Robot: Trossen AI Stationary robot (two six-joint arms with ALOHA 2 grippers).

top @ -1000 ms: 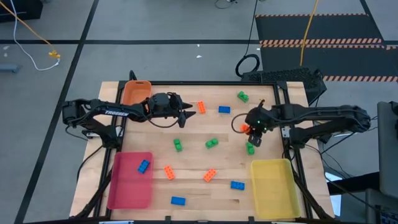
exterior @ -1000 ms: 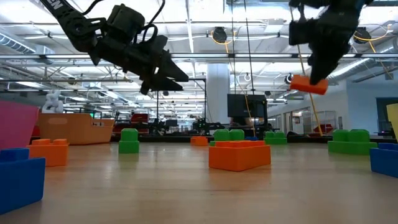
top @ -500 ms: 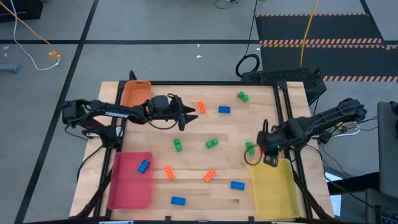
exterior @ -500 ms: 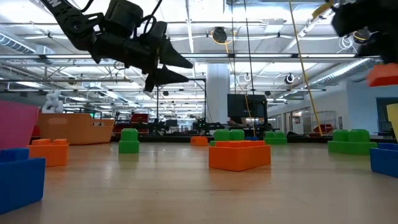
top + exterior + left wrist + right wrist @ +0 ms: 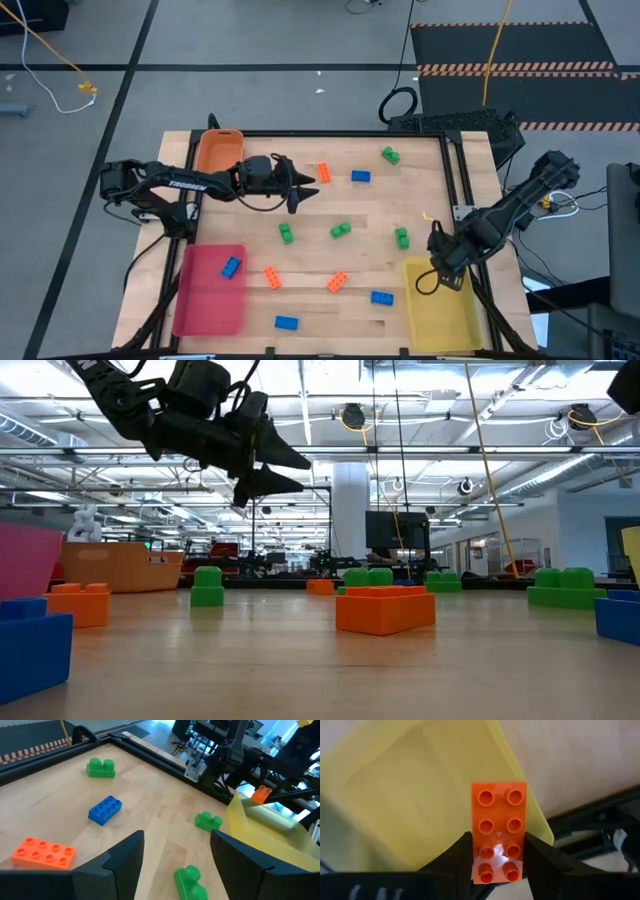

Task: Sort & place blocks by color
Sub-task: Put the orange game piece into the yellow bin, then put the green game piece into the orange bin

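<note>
My right gripper (image 5: 445, 268) is shut on an orange block (image 5: 498, 830) and hangs over the far end of the yellow tray (image 5: 440, 305). The left wrist view shows this block (image 5: 260, 795) above the tray's edge. My left gripper (image 5: 312, 184) hovers open above the table's far middle, beside an orange block (image 5: 323, 172) and a blue one (image 5: 360, 176). Green blocks (image 5: 341, 230), orange blocks (image 5: 338, 282) and blue blocks (image 5: 381, 297) lie flat on the wooden table. One blue block (image 5: 231, 266) lies in the pink tray (image 5: 205, 300). My right gripper pinches the orange block's two long sides (image 5: 476, 854) between its two fingers, near one end. The fingers come from above, pointing down, and lie across the block. The block is lifted clear over the yellow tray (image 5: 420, 795), studs up.
An orange tray (image 5: 218, 148) stands at the far left corner. A black frame rail (image 5: 462, 190) runs along the table's right edge beside the yellow tray. Bare wood shows between the scattered blocks in the table's middle.
My right gripper has swung from the table's middle right toward the near right corner, carrying the orange block, and now hangs over the yellow tray. It has tipped to point more steeply down. The block has stayed clear of the table throughout.
</note>
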